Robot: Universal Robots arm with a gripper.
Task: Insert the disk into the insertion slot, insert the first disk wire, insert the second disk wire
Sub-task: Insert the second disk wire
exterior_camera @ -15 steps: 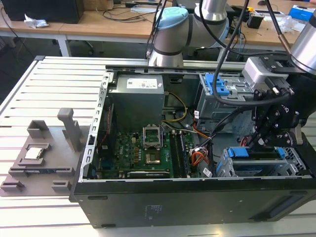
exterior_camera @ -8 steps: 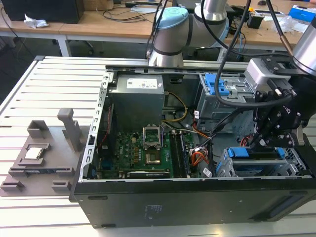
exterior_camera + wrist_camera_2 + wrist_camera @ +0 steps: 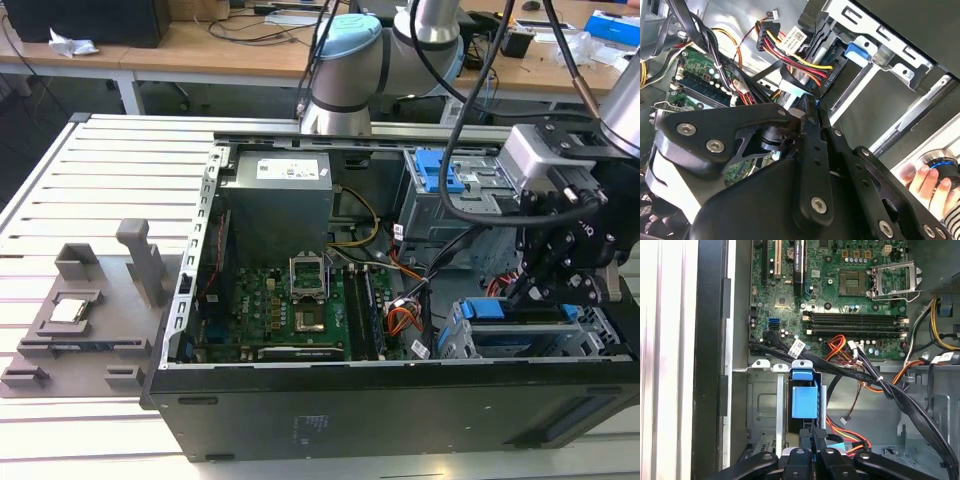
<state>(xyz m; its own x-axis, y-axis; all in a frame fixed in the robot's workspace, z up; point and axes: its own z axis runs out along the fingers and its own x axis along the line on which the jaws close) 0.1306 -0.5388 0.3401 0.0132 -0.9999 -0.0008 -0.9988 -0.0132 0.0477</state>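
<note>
An open black computer case (image 3: 380, 420) lies on a slatted white desk (image 3: 90, 180), with its green motherboard (image 3: 290, 310) beside a grey power supply (image 3: 275, 205). A grey fixture (image 3: 90, 310) sits toward the exterior view's left, holding a small square chip (image 3: 68, 310).

One open black computer case (image 3: 300, 420), one green motherboard (image 3: 280, 315), one grey power supply box (image 3: 275, 205), two grey perforated metal drive cages (image 3: 480, 345).

We see white printed stickers on the power supply (image 3: 277, 170) and on a cable (image 3: 797, 346), but we cannot read any print on them.
</note>
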